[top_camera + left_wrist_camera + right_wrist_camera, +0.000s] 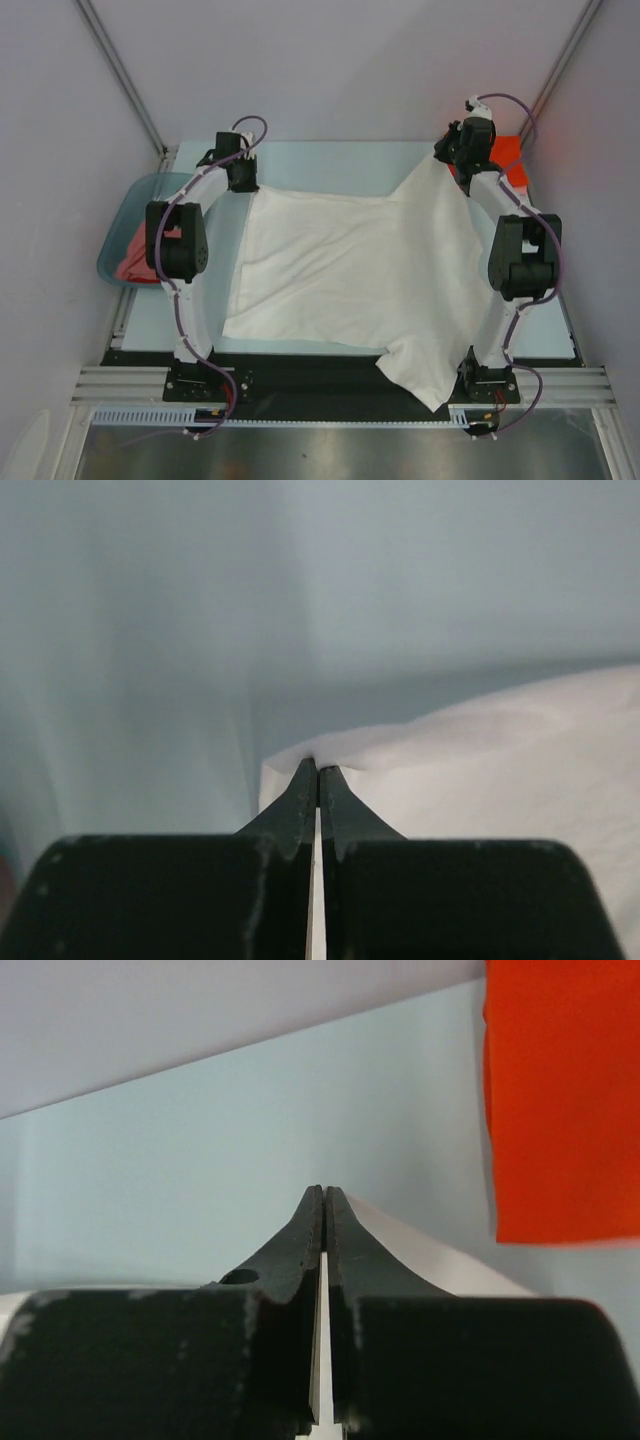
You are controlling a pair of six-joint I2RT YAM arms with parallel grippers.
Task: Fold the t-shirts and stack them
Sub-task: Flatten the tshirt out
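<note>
Status: early in the task, by my reading.

- Far left: blue-grey basin [118,225] sits off the left edge of the bench [340,162]. Red and pink cloth [135,263] is bunched inside it, unfolded. Judged to be shirts still waiting.
- Left gripper [318,768]: closed, pinching a far-left edge of the white t-shirt [350,270]. The cloth edge shows right at the fingertips in the left wrist view.
- White t-shirt: spread open across the middle of the bench, wrinkled, no fold made yet. Part of it, a sleeve it seems, hangs over the near edge at the right.
- Right gripper [325,1192]: closed on the shirt's far-right part, a thin white layer showing between the fingers. That corner is pulled up into a peak.
- Far right: orange-red t-shirt [508,158] lies flat at the far corner with straight edges. Possibly folded already and the start of the stack, not certain.

Left to do: fold the white one, place it on the stack, then take the basin's contents.

Hard to make out:
- How many garments are in the basin; the left arm covers part of it.
- Most of the orange-red shirt, hidden behind the right arm and cut off in the right wrist view.
- Which end of the white shirt is held, collar or hem.
- No print visible on the white cloth.
</note>
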